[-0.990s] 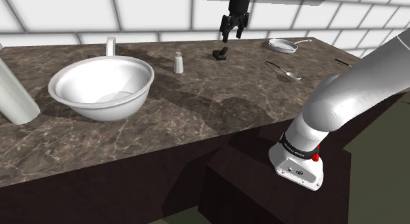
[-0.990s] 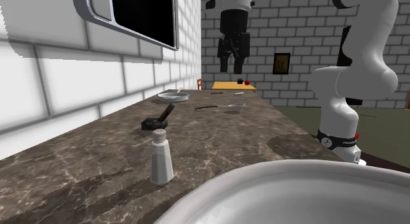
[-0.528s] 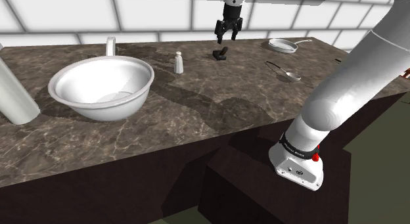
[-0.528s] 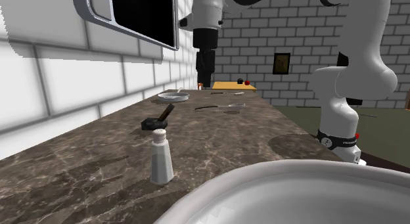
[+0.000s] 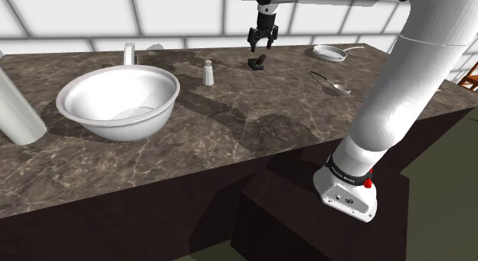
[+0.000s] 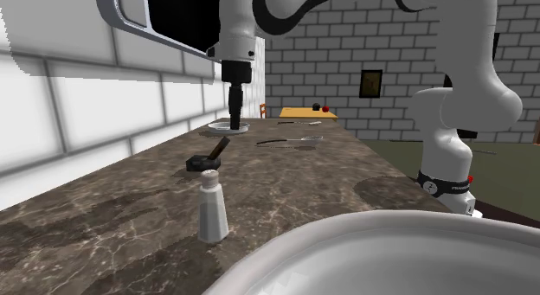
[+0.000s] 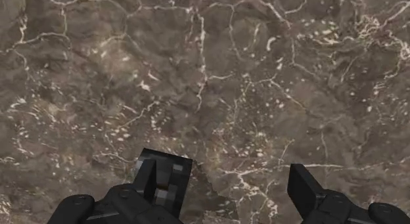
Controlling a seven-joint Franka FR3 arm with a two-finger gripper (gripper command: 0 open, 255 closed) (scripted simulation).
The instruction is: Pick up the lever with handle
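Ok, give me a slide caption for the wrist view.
Open gripper poised over the dark veined countertop, the black lever with handle just by one finger.

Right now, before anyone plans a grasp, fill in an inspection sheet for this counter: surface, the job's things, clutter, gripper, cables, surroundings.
Surface: dark veined stone counter.
Job's things: black lever with handle, lying on the counter near the tiled wall, not held.
Clutter: white bowl; white shaker; small pan; long-handled utensil; white cylinder.
Gripper: gripper open, pointing down above the lever. In the wrist view the lever sits by one finger, not centred between them.
Cables: nothing seen.
Surroundings: white tiled wall; grey brick wall beyond the counter's end.
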